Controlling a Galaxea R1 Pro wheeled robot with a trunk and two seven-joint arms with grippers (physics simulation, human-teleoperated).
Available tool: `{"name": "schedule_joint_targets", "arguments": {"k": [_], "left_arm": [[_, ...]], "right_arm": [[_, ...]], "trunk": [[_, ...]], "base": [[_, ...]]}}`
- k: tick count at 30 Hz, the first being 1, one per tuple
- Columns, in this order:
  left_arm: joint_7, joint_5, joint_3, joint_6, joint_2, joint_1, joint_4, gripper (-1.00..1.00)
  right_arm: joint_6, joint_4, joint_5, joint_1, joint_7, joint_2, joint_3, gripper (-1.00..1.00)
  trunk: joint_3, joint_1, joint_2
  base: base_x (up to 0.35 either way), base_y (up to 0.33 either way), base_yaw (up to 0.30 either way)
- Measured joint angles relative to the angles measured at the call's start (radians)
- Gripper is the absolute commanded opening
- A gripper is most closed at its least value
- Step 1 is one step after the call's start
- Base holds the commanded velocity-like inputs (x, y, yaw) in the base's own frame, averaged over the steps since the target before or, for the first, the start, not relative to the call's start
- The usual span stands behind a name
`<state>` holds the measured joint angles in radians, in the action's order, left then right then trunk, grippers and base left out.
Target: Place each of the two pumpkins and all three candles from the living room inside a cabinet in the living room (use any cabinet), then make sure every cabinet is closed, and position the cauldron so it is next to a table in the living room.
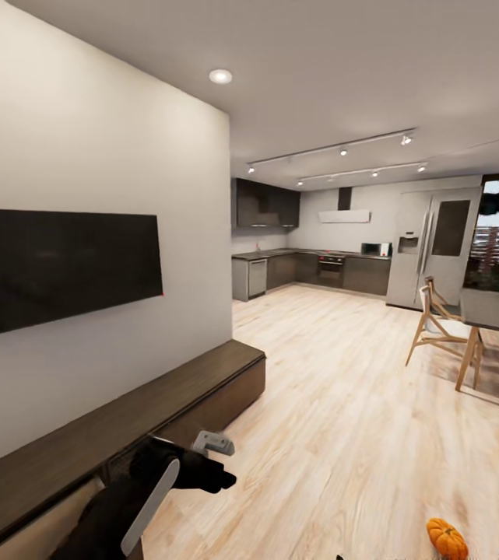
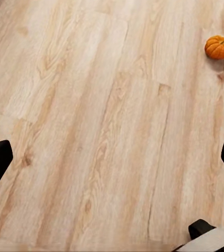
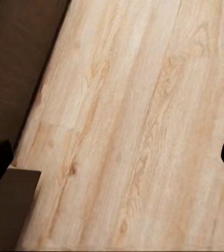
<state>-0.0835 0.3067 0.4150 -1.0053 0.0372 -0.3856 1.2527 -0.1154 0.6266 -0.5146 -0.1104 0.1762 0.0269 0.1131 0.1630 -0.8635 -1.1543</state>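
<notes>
The long, low dark-brown cabinet runs along the left wall under a black TV. At its near end a pale beige patch shows below the top, like an open drawer. One orange pumpkin lies on the wood floor at the lower right, well away from the cabinet. My left arm reaches in low between them. My left gripper is open over bare floor, with the pumpkin far off. My right gripper is open over the floor beside the cabinet. Candles and cauldron are out of view.
A dark-brown slab juts out from the cabinet side over the floor. A wooden chair and a wooden-legged dining table holding a planter stand at the right. The kitchen and fridge lie beyond a wide wood floor.
</notes>
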Motion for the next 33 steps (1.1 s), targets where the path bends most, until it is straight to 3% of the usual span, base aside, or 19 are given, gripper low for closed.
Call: {"name": "schedule_joint_targets", "arguments": {"k": [1,4,5,6,8,10,15,17,29,33], "left_arm": [[0.015,-0.004,-0.001,0.022,-0.009,0.000,-0.033,1.00],[0.062,-0.010,-0.005,0.051,-0.022,0.000,-0.070,1.00],[0.080,-0.012,-0.006,0.064,-0.025,0.000,-0.082,1.00],[0.112,-0.015,-0.008,0.111,-0.028,0.000,-0.111,1.00],[0.143,-0.018,-0.009,0.201,-0.031,0.001,-0.159,1.00],[0.158,-0.019,-0.010,0.278,-0.033,0.001,-0.203,1.00],[0.163,-0.012,-0.014,0.437,-0.034,0.001,-0.334,1.00],[0.163,-0.011,-0.016,0.464,-0.034,0.001,-0.357,1.00],[0.163,-0.010,-0.016,0.500,-0.035,0.002,-0.397,1.00],[0.161,-0.010,-0.015,0.543,-0.044,0.002,-0.459,1.00]], "right_arm": [[-0.001,0.025,0.000,-0.007,-0.124,-0.013,-0.090,1.00],[-0.002,0.081,-0.001,-0.015,-0.291,-0.027,-0.193,1.00],[-0.002,0.101,-0.001,-0.016,-0.344,-0.029,-0.218,1.00],[-0.002,0.137,-0.003,-0.018,-0.443,-0.030,-0.252,1.00],[0.000,0.172,-0.007,-0.018,-0.540,-0.027,-0.280,1.00],[-0.001,0.191,-0.009,-0.017,-0.591,-0.026,-0.295,1.00],[-0.001,0.206,-0.014,-0.015,-0.637,-0.023,-0.306,1.00],[0.000,0.207,-0.016,-0.013,-0.641,-0.023,-0.307,1.00],[0.000,0.207,-0.016,-0.009,-0.629,0.016,-0.272,1.00],[0.000,0.207,-0.017,-0.010,-0.628,0.020,-0.269,1.00]], "trunk": [[-0.003,0.004,0.007],[-0.013,0.015,0.028],[-0.017,0.019,0.035],[-0.020,0.023,0.042],[-0.027,0.031,0.056],[-0.035,0.038,0.070],[-0.053,0.058,0.105],[-0.059,0.065,0.119],[-0.097,0.111,0.203],[-0.110,0.127,0.231]], "base": [[0.000,0.000,-0.151],[0.000,0.000,-0.146],[0.000,0.000,-0.145],[0.000,0.000,-0.146],[0.000,0.000,-0.148],[0.000,0.000,-0.146],[0.000,0.000,-0.121],[0.000,0.000,-0.052],[0.000,0.000,-0.010],[0.000,0.000,0.000]]}}
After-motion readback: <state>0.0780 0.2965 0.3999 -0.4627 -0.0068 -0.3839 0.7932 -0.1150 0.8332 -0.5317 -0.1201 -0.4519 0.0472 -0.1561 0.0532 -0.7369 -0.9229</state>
